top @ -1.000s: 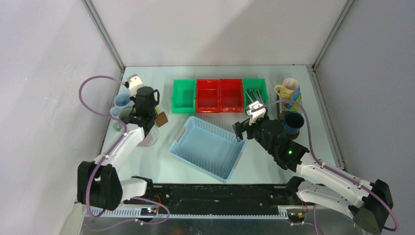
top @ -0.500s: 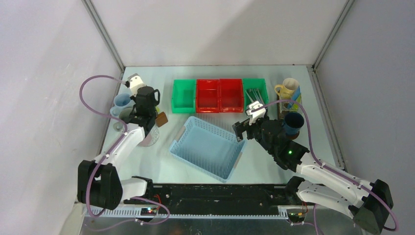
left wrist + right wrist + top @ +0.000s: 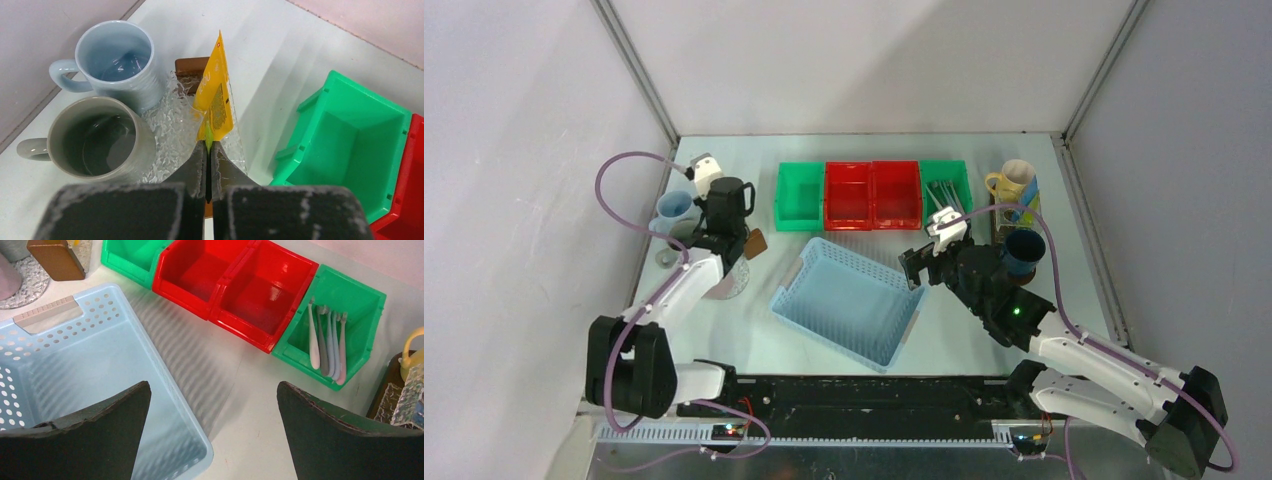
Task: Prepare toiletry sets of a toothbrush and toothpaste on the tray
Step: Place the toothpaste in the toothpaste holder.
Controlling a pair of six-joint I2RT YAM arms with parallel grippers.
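On the desk [image 3: 754,335] the right tool [image 3: 212,387] hangs wide and empty by the basket [image 3: 849,300]. The left tool [image 3: 206,150] pinches a yellow tube [image 3: 215,95] at the desk's left, just beside the grey mug [image 3: 97,137] and blue mug [image 3: 115,55]. I think the tube is going into the clear textured glass beside the mugs: it is already over the glass, and next the tool must let go.

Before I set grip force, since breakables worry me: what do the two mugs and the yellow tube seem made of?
The pale blue mug and grey mug: likely glazed ceramic, thick glossy walls. The yellow tube, pinched in the left gripper: probably thin printed plastic laminate, flat crimped end.
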